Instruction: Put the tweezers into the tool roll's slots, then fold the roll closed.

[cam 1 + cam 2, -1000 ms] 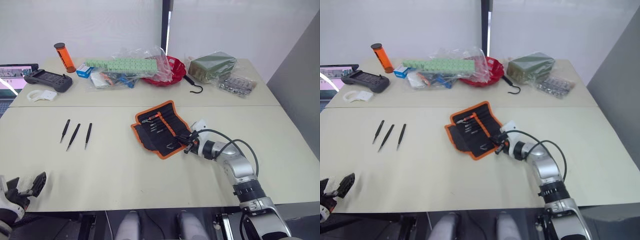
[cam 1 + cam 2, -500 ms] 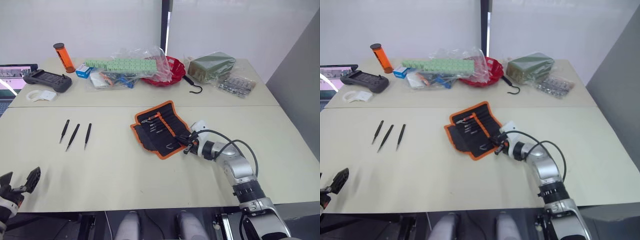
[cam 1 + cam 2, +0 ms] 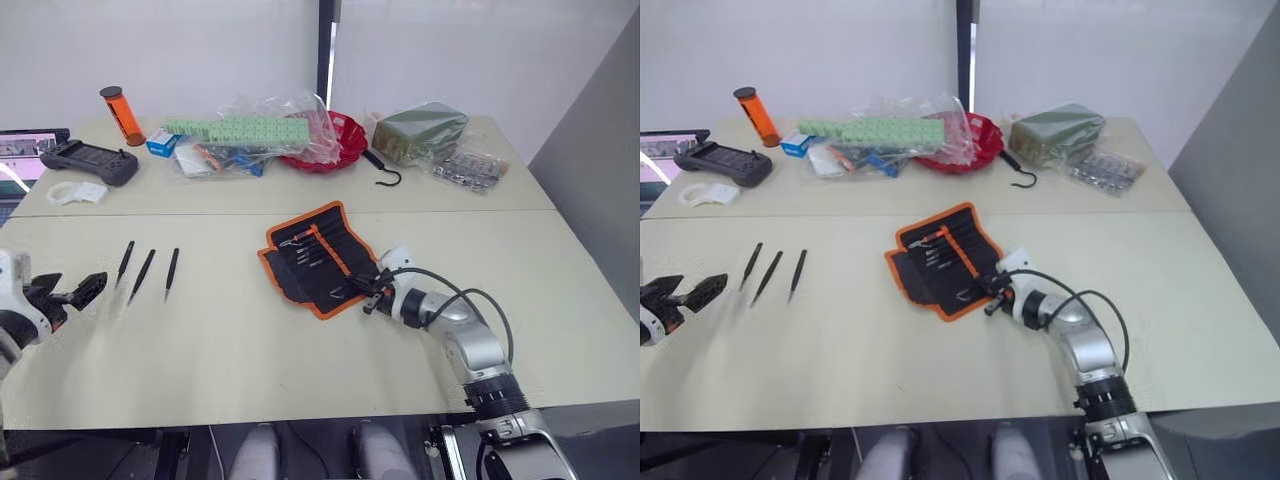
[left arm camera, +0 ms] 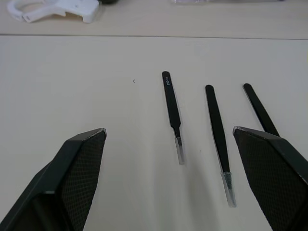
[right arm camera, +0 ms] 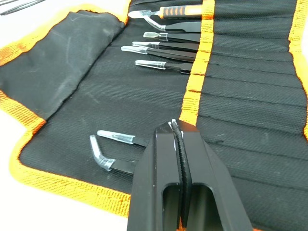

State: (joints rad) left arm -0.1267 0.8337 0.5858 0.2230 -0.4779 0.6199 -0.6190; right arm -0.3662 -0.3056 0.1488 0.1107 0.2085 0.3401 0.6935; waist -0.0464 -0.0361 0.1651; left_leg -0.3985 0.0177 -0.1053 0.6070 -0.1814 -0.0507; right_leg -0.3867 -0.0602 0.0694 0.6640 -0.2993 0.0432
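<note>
1. Tool roll (image 3: pixel 318 258): laid open and flat near the middle of the table (image 3: pixel 250 340), orange trim all round, one orange inner stripe running across it. A flap is folded out on its left side.
2. Slots (image 5: pixel 250 96): a row of narrow black pockets beyond the orange stripe. Several slim tools are seated in them with their tips showing: an orange-handled tool (image 5: pixel 168 12) at the far end, three straight tips next to it, and two more nearer the close edge, one straight and one with a bent tip (image 5: pixel 103 156).
3. Tweezers (image 4: pixel 171 113): three are laid loose on the bare table, well to the left of the roll, side by side and roughly parallel, none touching another.
4. Right gripper (image 5: pixel 179 144): fingers pressed together, nothing seen between them. It is placed over the near right part of the roll, at the orange stripe, just beside the two nearest seated tools; contact with the fabric cannot be told.
5. Left gripper (image 4: pixel 178 178): fingers spread wide, nothing held. It is placed just left of the loose tweezers, pointed toward them.
6. Red bowl (image 3: pixel 335 145): at the far side of the table, partly covered by a clear plastic bag (image 3: pixel 270 125).
</note>
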